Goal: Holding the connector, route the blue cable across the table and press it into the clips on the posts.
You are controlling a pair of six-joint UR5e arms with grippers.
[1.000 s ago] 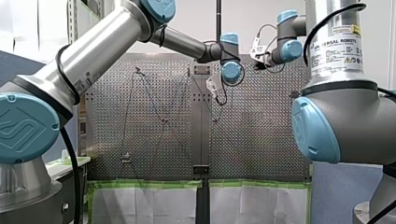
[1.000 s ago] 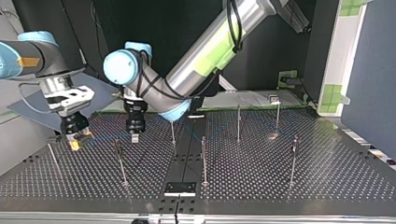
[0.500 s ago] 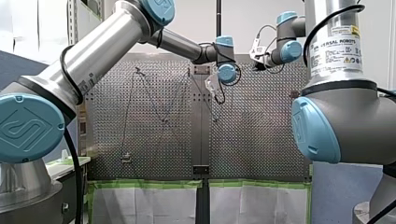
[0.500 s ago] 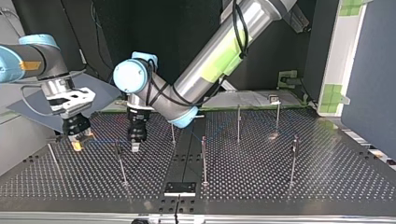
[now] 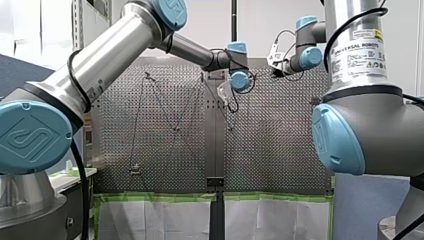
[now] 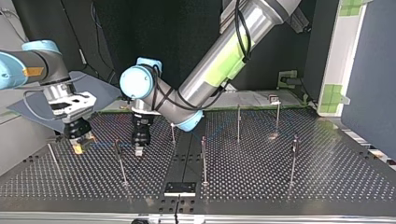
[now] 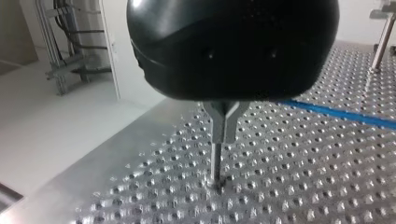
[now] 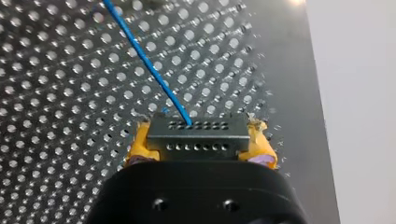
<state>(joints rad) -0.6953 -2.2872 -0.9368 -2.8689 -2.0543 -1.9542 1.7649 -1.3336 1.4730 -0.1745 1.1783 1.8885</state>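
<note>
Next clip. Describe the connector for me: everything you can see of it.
The connector is a dark grey rectangular block, plastic by its look, with two rows of small round holes on the faces that show. It sits crosswise, clamped at its two ends between the yellow pads of my right end effector, over the perforated table. The blue cable leaves its upper row of holes and runs away over the table.
</note>
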